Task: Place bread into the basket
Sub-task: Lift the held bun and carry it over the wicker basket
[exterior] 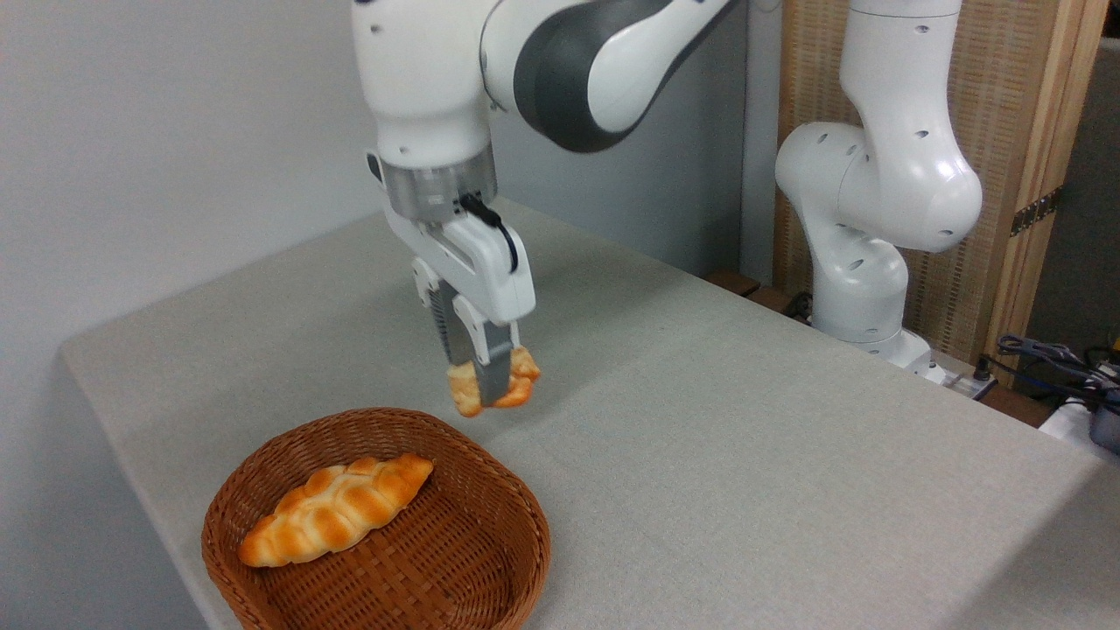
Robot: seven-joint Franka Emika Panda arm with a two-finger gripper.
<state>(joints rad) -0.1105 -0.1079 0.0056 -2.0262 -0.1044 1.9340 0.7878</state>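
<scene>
Basket [490,560]: on desk [744,455], holding braided loaf [337,509]
Gripper [486,385]: jaws clamped on bread [522,382], raised above basket's far rim

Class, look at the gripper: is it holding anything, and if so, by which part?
Yes. The gripper holds the small bun in the air, its two fingers pinching it across the middle from opposite sides, above the far rim of the basket.

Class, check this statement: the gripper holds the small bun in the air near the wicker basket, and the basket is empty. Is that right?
Not quite. The gripper does hold the small bun in the air near the wicker basket, but the basket is not empty: a long braided loaf already lies inside it, as the fixed camera view shows.
</scene>
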